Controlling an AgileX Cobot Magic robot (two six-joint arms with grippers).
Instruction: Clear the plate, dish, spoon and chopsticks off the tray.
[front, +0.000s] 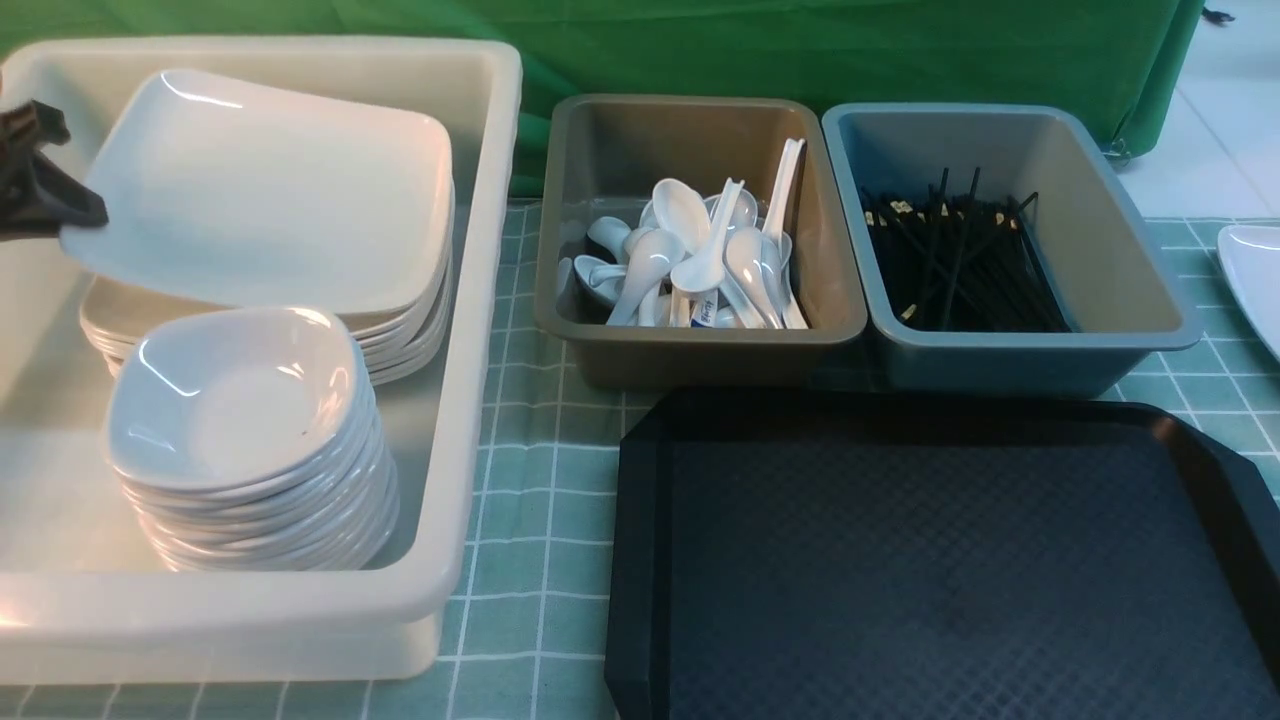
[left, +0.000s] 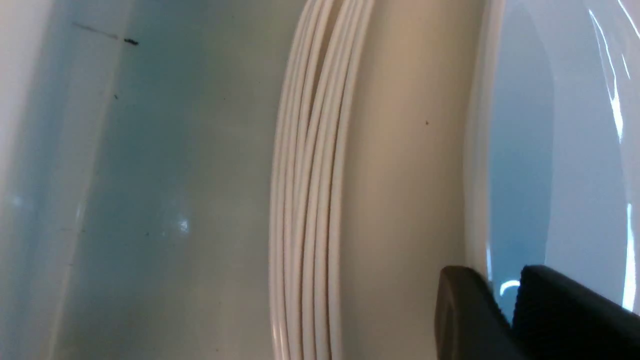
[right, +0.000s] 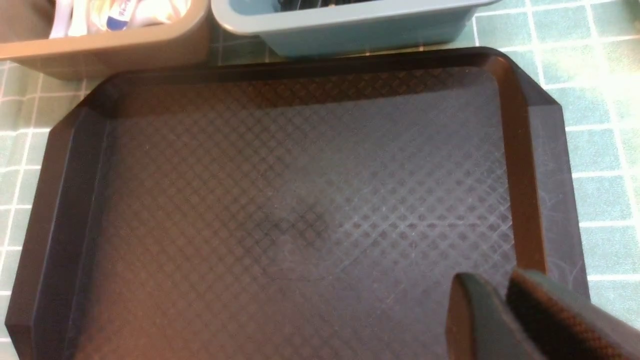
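The left gripper is showing only partly at the edge of the front view; its black jaws are standing around the rim of the large glossy white square plate, but a real grip is hard to tell. This plate is lying tilted on a stack of plates inside the big cream plastic bin. The right gripper is cut off, with its jaws nearly together and holding nothing, above the one black rectangular plastic tray.
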